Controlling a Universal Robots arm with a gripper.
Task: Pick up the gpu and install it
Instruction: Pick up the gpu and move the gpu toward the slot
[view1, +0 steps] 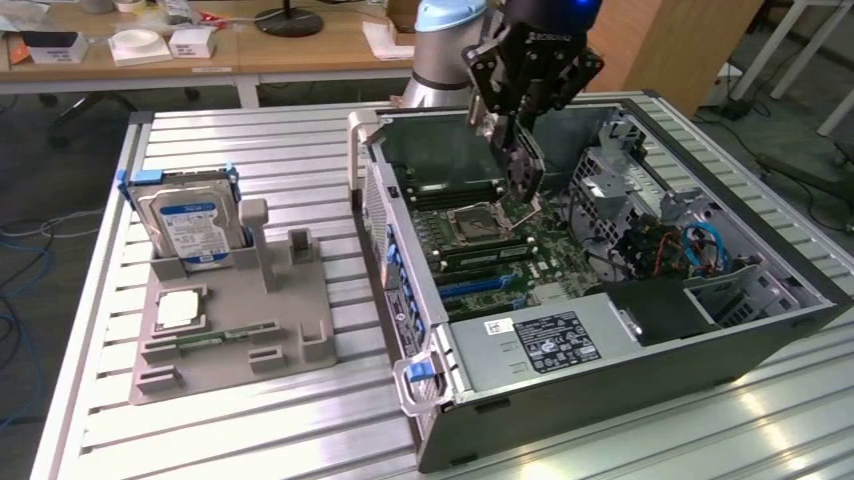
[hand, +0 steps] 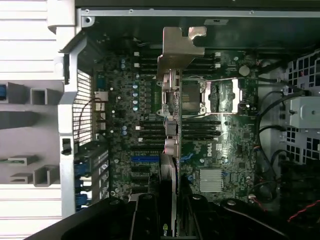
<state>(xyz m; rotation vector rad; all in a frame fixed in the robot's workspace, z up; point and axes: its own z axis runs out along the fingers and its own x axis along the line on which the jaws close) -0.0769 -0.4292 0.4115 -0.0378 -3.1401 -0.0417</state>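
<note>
Pick-up done: gripper (view1: 518, 122) clamped on the gpu (view1: 522, 165), card held edge-down over the motherboard (view1: 497, 245), approx above its CPU socket (hand: 220, 96). Install not done, by the look of it: card appears off the board, not seated in any slot. Gpu: thin dark pcb, seen edge-on in wrist view, silvery bracket (hand: 178, 50) at one end.

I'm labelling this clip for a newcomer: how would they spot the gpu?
Find the open computer case on the slatted table. Above its motherboard, the gripper holds the gpu: a thin dark card hanging down, silvery bracket at one end, unlike the boxy blue-labelled hard drive outside.
</note>
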